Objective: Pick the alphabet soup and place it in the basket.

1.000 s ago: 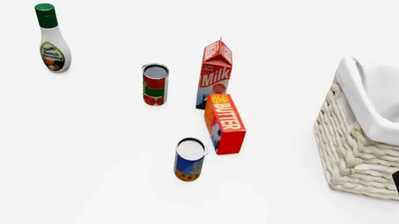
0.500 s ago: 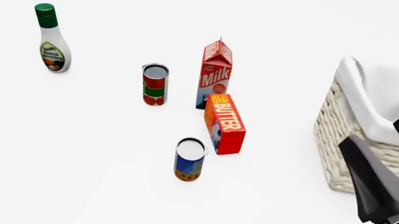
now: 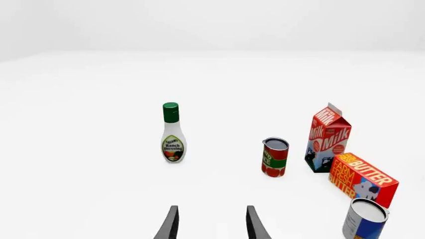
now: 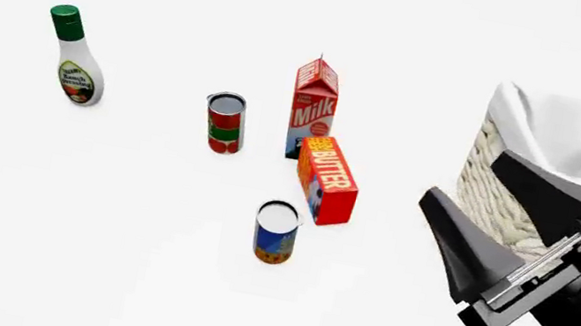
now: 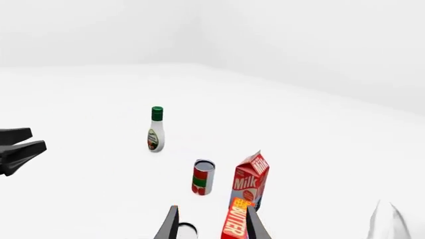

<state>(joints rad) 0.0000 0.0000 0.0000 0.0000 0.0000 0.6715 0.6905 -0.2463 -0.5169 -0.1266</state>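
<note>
bare white counter (image 4: 106,256); right gripper (image 4: 489,225), jaws wide and empty, should straddle the upright soup (image 4: 275,232) at lower centre, clear of the butter (image 4: 329,181).

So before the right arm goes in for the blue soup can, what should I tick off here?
1. Alphabet soup upright, standing free: ok.
2. Right gripper open, holding nothing: ok.
3. Right gripper lined up over the can: not ok, it is off to the can's right.
4. Butter box close behind the can, may crowd a finger: cannot tell.
5. Basket open on top: ok.
6. Left gripper clear of the can: ok.
</note>
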